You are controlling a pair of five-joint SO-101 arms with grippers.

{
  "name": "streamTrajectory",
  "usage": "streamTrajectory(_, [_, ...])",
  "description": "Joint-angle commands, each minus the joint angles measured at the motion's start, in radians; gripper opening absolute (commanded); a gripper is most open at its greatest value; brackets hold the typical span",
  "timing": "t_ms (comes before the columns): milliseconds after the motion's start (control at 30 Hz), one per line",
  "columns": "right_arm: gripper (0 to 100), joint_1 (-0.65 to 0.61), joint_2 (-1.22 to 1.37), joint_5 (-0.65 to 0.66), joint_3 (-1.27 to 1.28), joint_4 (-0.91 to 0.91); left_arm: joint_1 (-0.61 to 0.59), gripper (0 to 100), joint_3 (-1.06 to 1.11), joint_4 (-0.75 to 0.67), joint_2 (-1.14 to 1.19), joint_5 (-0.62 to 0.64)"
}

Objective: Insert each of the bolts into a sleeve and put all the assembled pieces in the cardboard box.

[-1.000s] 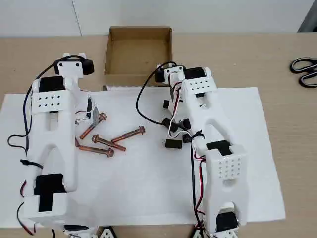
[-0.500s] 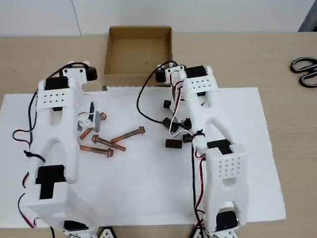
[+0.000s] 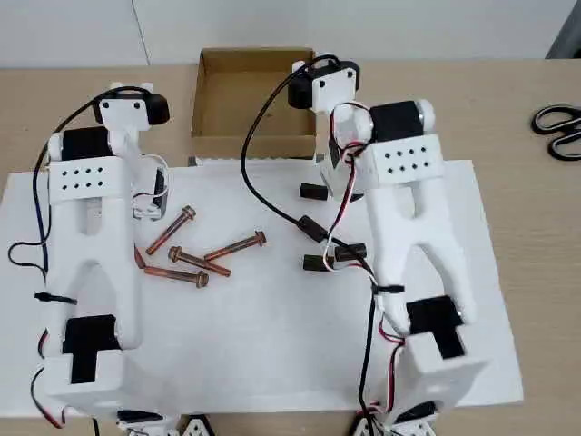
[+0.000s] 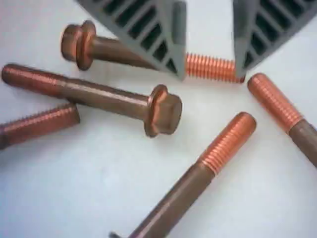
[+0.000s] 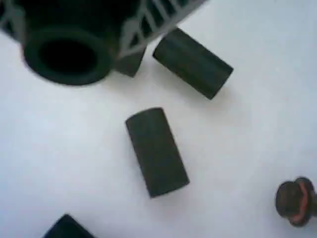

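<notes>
The selected bolt lies flat on the white sheet, its threaded end between the jaws of the left gripper, which stand apart on either side of the thread without touching it. The likely risk is a grip far from the flanged head: closing here would probably let the heavy head end droop or swing, which would spoil alignment with a sleeve bore. A second bolt lies just beside one jaw and a third bolt just beside the other, so either could be nudged or pinched as the jaws close. The right gripper appears clamped on a black sleeve, bore facing the wrist camera; a shallow hold could let the sleeve twist during insertion. Four loose sleeves lie below that gripper. The right arm's black cable trails across the sheet between the two grippers and could snag. The cardboard box stands just beyond the right gripper; scissors lie well apart.
</notes>
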Motion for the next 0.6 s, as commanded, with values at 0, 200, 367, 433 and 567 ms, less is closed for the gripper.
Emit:
streamTrajectory(0, [0.3,0.039,-0.117,0.012,0.080,0.005,0.002,6,-0.048,0.026,-0.029,-0.064])
streamTrajectory(200, [0.3,0.150,-0.209,0.012,0.226,0.001,0.002,6,-0.074,0.028,0.071,-0.261])
streamTrajectory(367, [0.3,0.216,-0.259,0.015,0.287,-0.001,0.017,13,-0.139,0.023,0.155,-0.322])
streamTrajectory(433, [0.3,0.223,-0.266,0.015,0.307,-0.001,0.035,15,-0.166,0.023,0.195,-0.322])
streamTrajectory(567, [0.3,0.226,-0.280,0.012,0.339,-0.001,0.080,15,-0.239,0.021,0.278,-0.322])
